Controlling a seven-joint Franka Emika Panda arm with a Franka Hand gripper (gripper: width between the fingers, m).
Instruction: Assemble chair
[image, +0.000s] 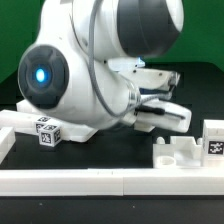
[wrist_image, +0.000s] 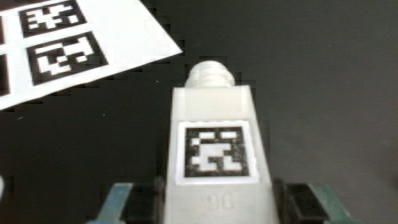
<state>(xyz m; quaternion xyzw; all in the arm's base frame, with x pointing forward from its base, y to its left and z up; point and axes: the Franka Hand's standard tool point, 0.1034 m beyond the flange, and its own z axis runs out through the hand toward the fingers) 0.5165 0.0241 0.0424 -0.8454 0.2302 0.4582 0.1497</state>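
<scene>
Exterior view: am watching arm (image: 95, 60) filling frame, wrist dipping low over black table (image: 110, 155); jaws hard to make out here. Small tagged block (image: 47, 133) lying apart, toward exterior view's left.

Wrist view: am seeing gripper (wrist_image: 214, 200) straddling chair leg (wrist_image: 217, 130), fingers (wrist_image: 139, 203) flanking tagged end. Long axis running straight out from palm, peg tip pointing near marker board (wrist_image: 71, 50). Am unable to tell whether fingers are pinching.

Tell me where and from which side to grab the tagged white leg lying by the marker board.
Grip the leg across its flat long sides, near the tagged end, coming in at a low slant from the end away from the peg; the rounded peg is a poor hold. The pincer straddles it there.
</scene>
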